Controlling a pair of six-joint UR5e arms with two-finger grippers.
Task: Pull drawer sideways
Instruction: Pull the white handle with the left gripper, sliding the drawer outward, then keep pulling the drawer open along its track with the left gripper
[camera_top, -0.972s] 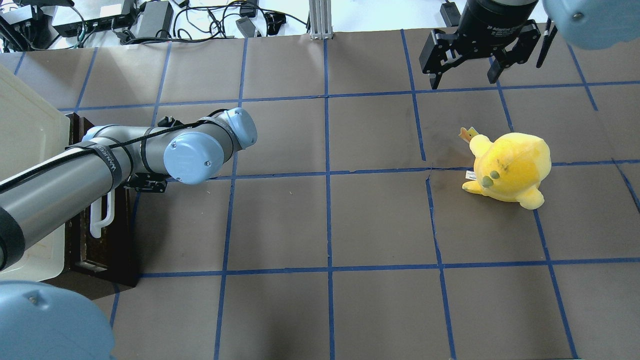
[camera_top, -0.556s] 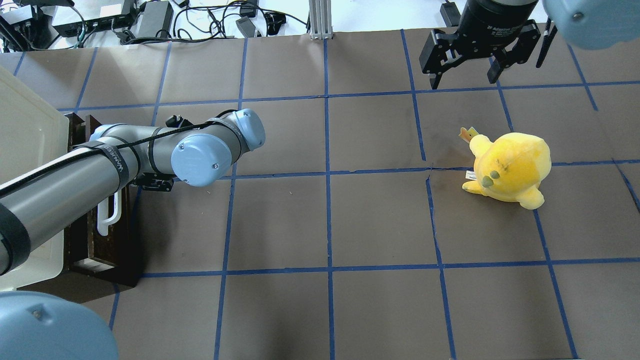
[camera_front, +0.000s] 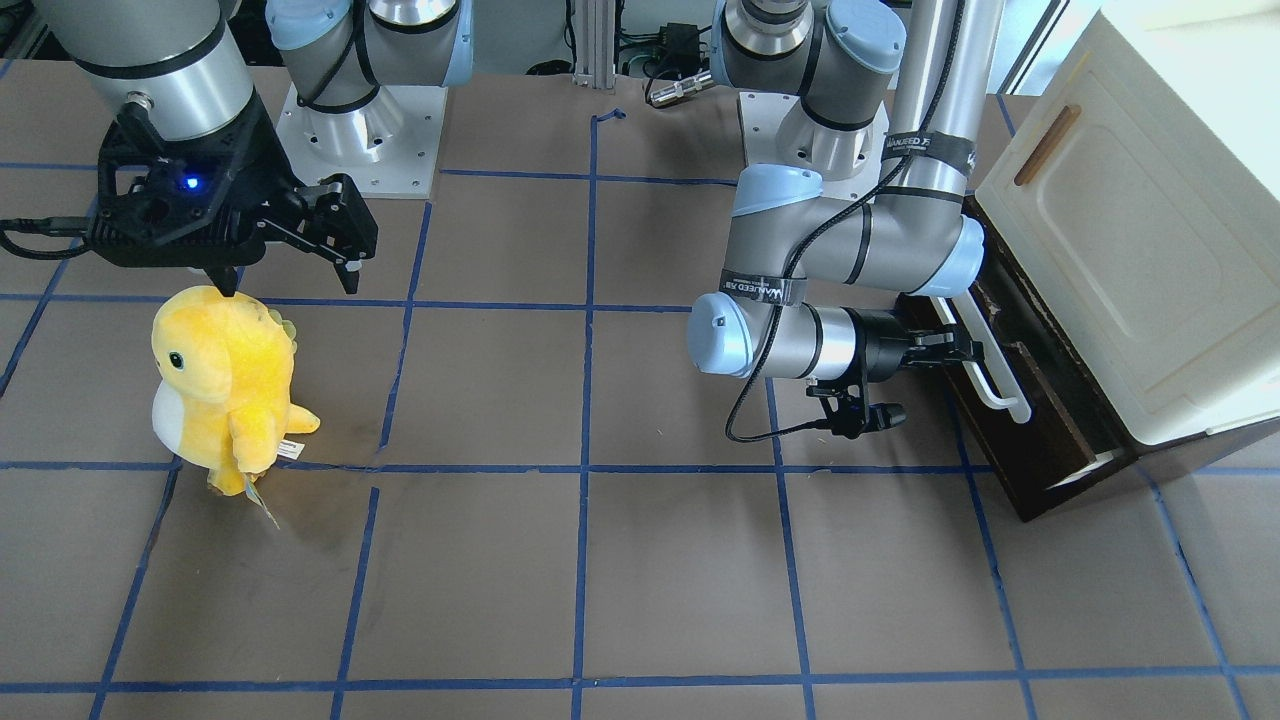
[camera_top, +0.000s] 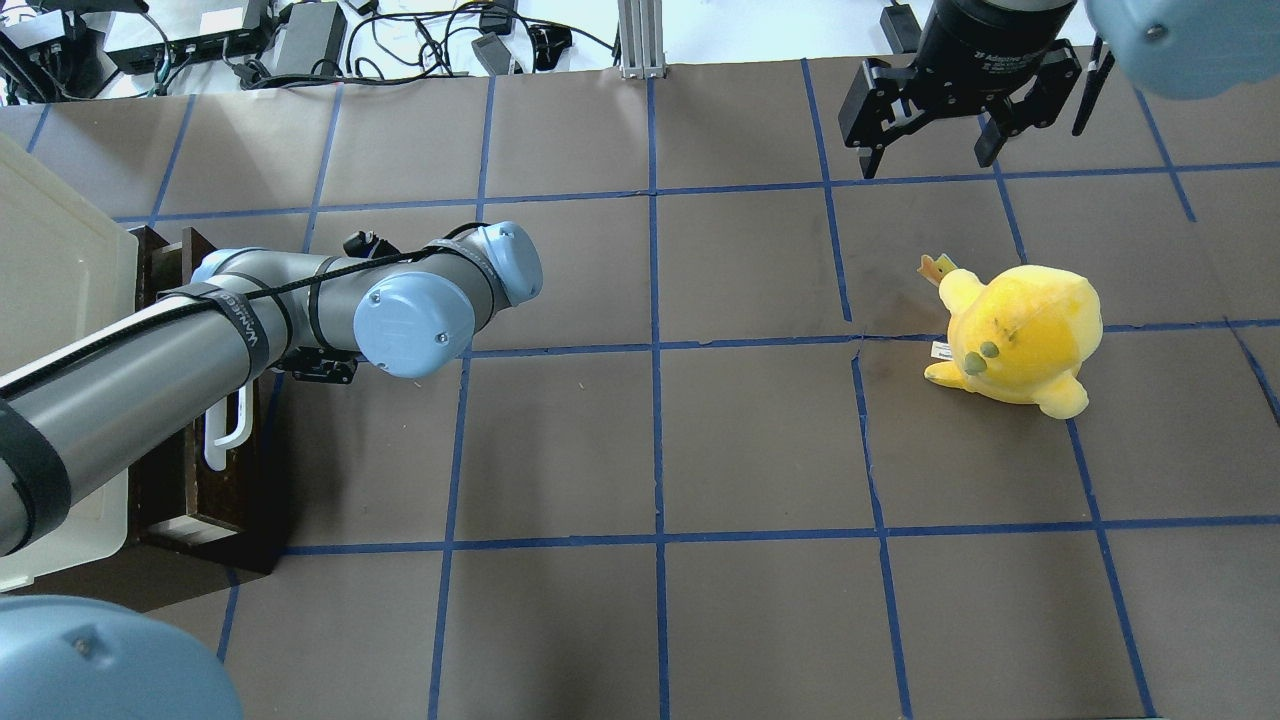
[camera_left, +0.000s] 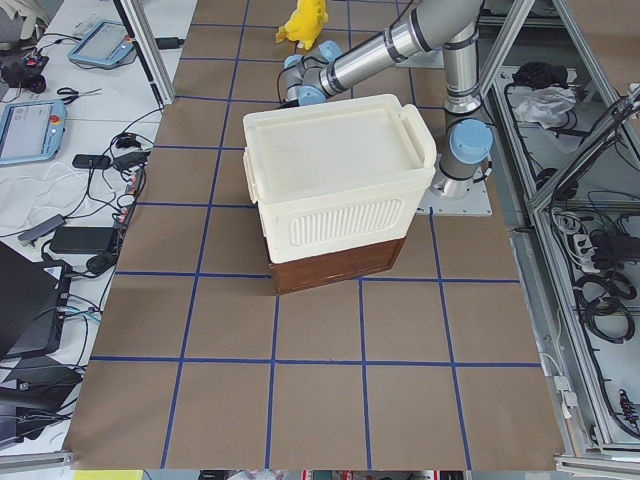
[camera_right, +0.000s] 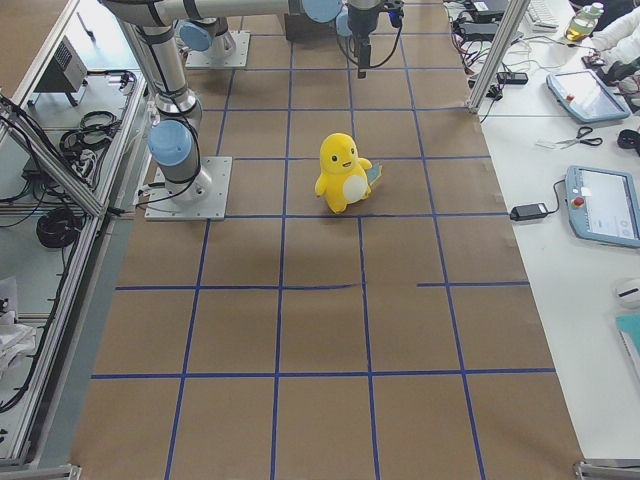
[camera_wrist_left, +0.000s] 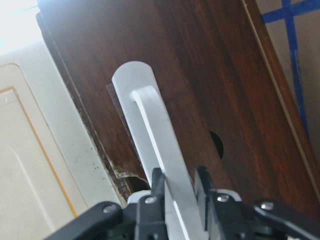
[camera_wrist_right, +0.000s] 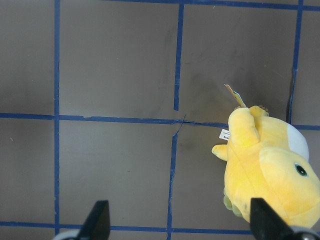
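The drawer's dark brown front (camera_front: 1040, 430) with its long white bar handle (camera_front: 992, 375) sits at the foot of the cabinet, pulled slightly out, and a pale tray edge (camera_front: 1085, 465) shows at its near end. My left gripper (camera_front: 962, 350) is shut on the handle. In the left wrist view the gripper (camera_wrist_left: 180, 186) has both black fingers (camera_wrist_left: 157, 182) pressed on the white bar (camera_wrist_left: 155, 135) in front of the wooden front (camera_wrist_left: 215, 75). In the overhead view the handle (camera_top: 225, 435) shows below my left forearm. My right gripper (camera_top: 925, 150) hangs open and empty at the far right.
The cream-white cabinet (camera_front: 1130, 250) with a small brown handle (camera_front: 1046, 145) stands over the drawer. A yellow plush toy (camera_top: 1020, 335) stands on the right half of the table, just below my right gripper (camera_front: 290, 275). Cables and power bricks (camera_top: 300, 40) lie beyond the table's far edge.
My left arm has moved to the right, away from the cabinet, with the handle in its grip. The drawer front has slid out with it. My right arm has not moved.
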